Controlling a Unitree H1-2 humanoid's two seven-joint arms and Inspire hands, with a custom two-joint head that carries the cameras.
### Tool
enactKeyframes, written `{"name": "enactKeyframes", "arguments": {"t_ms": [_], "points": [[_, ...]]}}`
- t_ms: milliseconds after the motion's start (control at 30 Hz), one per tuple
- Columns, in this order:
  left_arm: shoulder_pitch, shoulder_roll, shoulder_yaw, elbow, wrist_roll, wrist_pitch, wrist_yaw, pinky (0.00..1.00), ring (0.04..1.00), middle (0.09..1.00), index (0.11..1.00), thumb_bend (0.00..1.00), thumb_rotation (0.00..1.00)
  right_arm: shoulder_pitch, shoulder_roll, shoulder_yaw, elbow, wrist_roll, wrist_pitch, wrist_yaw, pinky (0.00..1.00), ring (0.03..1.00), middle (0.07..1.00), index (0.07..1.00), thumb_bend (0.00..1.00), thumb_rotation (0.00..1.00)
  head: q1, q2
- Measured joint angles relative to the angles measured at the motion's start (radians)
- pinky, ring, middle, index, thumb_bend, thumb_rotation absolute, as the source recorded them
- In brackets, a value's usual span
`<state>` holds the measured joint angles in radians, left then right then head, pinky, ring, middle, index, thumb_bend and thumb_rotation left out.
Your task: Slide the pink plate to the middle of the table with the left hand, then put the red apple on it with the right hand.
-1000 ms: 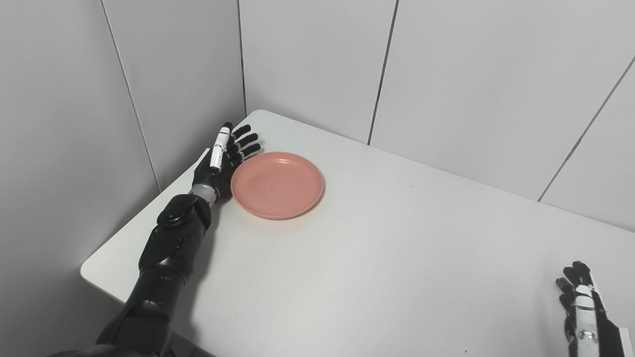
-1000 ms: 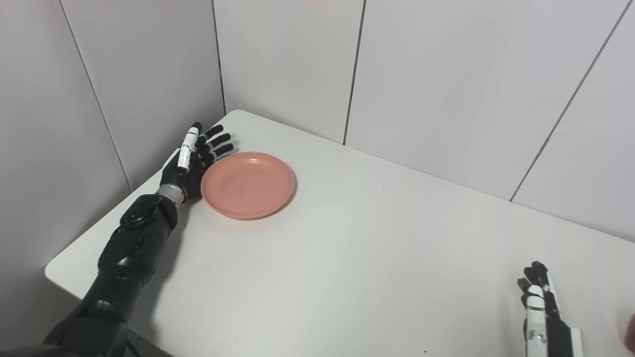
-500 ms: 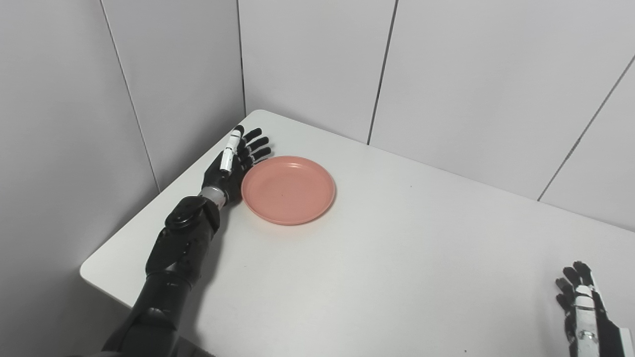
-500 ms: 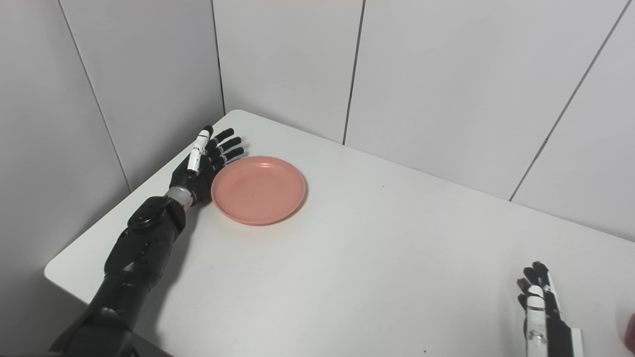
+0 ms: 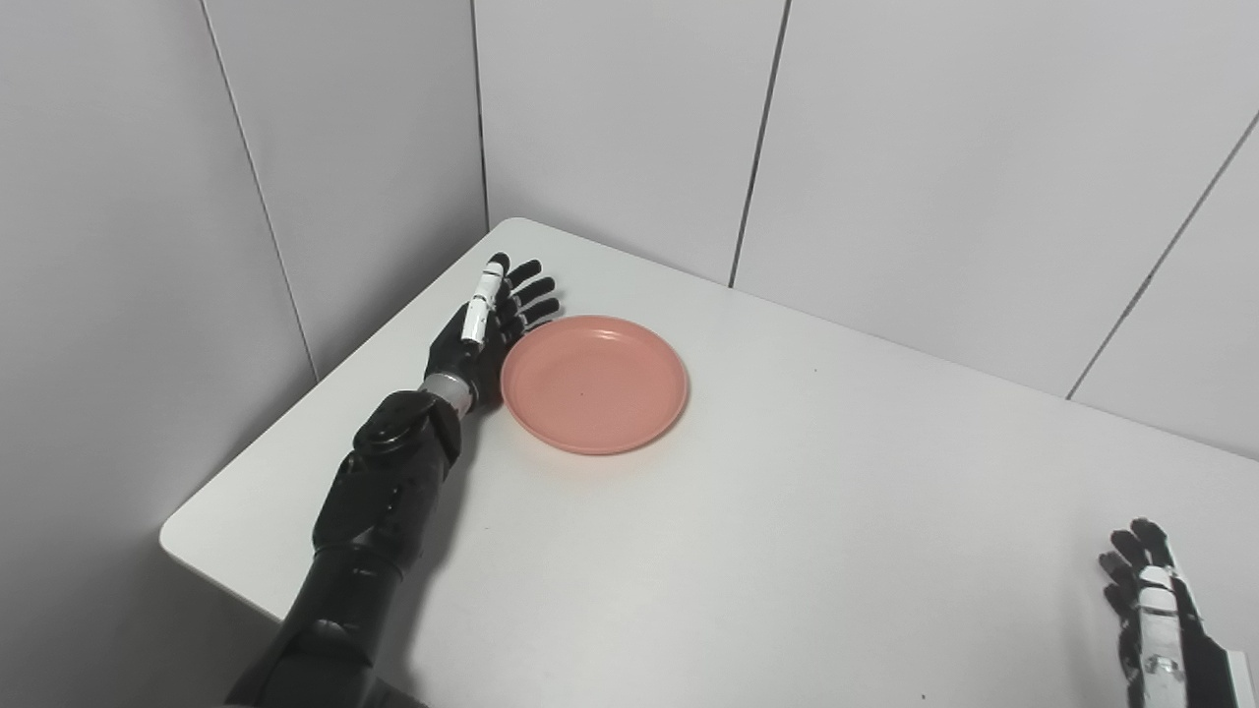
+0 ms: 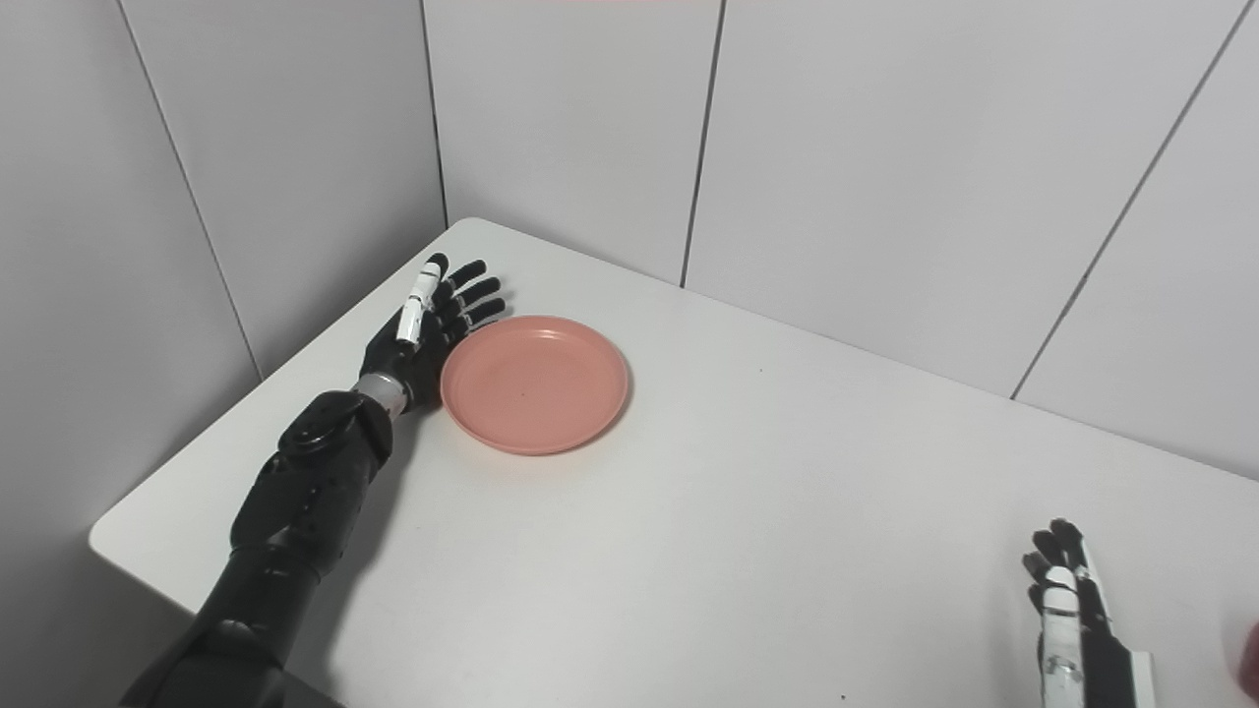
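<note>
Item: pink plate [image 5: 594, 383]. Position: on the desk [image 5: 787, 511], near its far left corner, upright and empty. Change: it has travelled a short way from that corner toward the desk's middle over the last second, in step with the hand beside it. It remains well short of the middle.

Item: left hand [image 5: 482, 329]. State: fingers spread and extended, holding nothing, edge-on against the plate's left rim, touching it or just beside it. Change: it has advanced along with the plate, away from the left edge of the desk. Judgement: this is a flat-handed push, first step of the task, under way but unfinished; the push should continue toward the middle.

Item: right hand [image 6: 1067, 610]. State: fingers apart, empty, at the near right corner of the desk. Change: none to speak of; it waits.

Item: red apple [image 6: 1249, 657]. Only a reddish sliver at the right border of the right eye view, just beside the right hand; probably the apple, too little shown to confirm. Not yet picked up; second step not begun.
</note>
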<state>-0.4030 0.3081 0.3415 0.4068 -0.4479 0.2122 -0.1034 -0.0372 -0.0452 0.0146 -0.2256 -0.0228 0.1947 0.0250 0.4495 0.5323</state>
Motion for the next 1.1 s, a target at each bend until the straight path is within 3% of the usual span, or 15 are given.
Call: {"name": "enactKeyframes", "arguments": {"t_ms": [1100], "points": [[-0.003,-0.085,-0.064,-0.080,0.062,0.050,0.056,0.84,0.840,0.843,0.829,0.36,1.00,0.000,-0.004,-0.001,0.039,0.001,-0.022,0.000,0.91,0.907,0.914,0.909,0.08,1.00,-0.051,0.029]]}}
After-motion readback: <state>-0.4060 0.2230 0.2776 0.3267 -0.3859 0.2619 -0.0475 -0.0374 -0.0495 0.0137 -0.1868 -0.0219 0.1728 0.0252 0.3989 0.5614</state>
